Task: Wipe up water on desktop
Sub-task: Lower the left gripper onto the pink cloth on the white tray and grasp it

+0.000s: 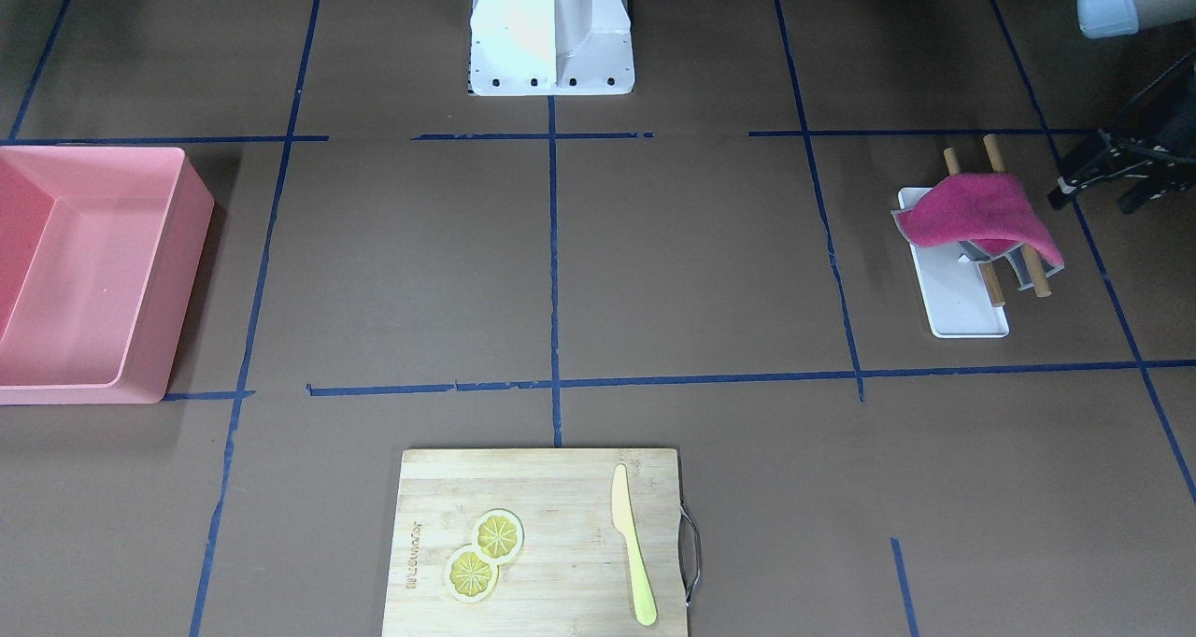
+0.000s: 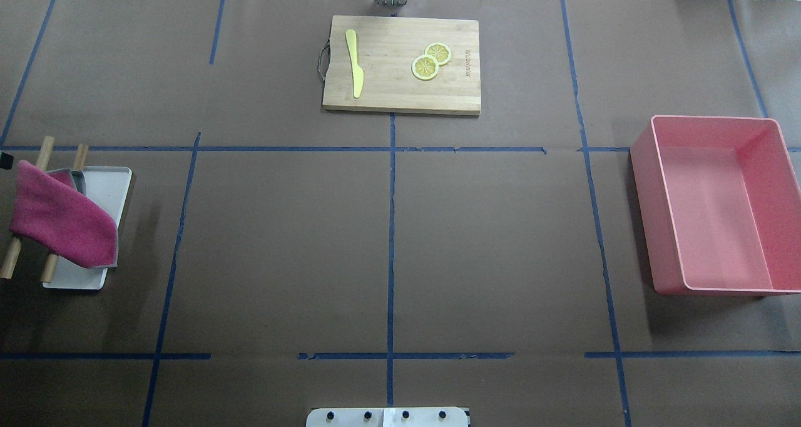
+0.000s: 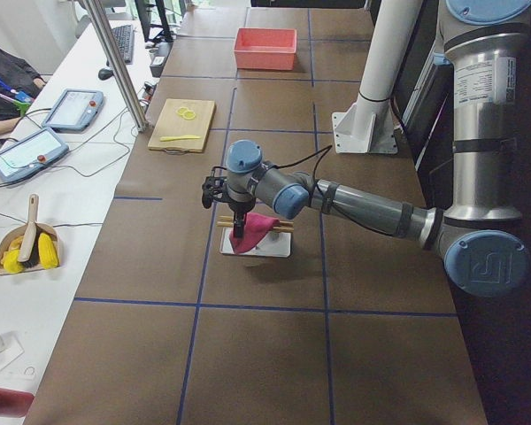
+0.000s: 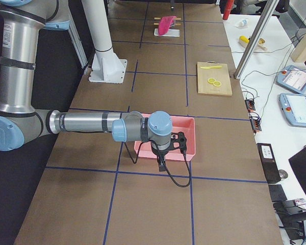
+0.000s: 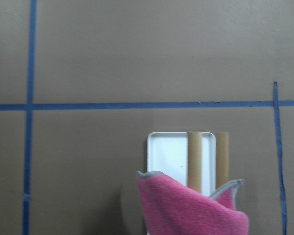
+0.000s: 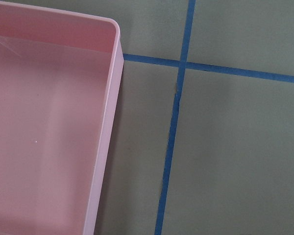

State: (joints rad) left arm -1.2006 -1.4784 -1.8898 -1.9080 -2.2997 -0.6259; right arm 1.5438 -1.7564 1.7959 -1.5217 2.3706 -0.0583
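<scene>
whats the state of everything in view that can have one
desktop: no water visible on it
pink cloth: draped over the wooden rack
pink bin: upright, empty
cutting board: flat, carrying the knife and two lemon slices
left gripper: near the cloth, jaws open
right gripper: near the bin, jaws open
</scene>
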